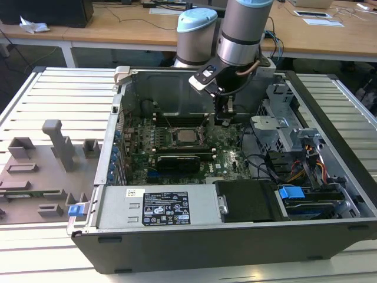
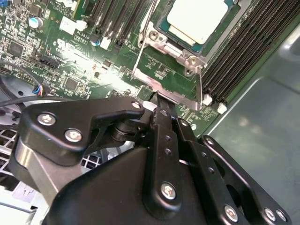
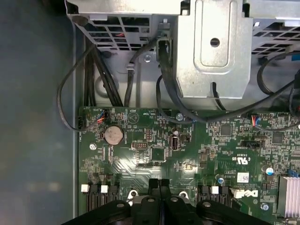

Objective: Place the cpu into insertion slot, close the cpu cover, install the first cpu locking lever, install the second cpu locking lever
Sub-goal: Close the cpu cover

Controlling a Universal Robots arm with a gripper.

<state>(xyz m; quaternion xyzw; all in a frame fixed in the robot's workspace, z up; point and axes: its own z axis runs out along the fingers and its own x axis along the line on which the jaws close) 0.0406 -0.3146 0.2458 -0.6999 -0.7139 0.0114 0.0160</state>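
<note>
The cpu [image 2: 199, 18], a square chip with a silvery top, lies in the insertion slot [image 2: 159, 40] on the green board; the exterior view has the cpu [image 1: 187, 137] at the board's middle. The cpu cover [image 2: 185, 97], a silver frame with a window, is swung open off the slot, and the board shows through it. My gripper [image 2: 161, 105] is shut, and its tips meet the cover's free edge. They do not pinch the plate. In the exterior view my gripper [image 1: 222, 119] hangs just to the right of the slot. A thin metal lever rod [image 2: 200, 84] runs beside the cover.
Long black memory slots [image 2: 243, 51] flank the socket. A black card [image 1: 177, 162] lies across the board nearer the front. A metal drive cage [image 3: 211, 47] with cables, the case walls and a power supply [image 1: 159, 206] hem in the board. A grey fixture [image 1: 47, 165] sits outside the case.
</note>
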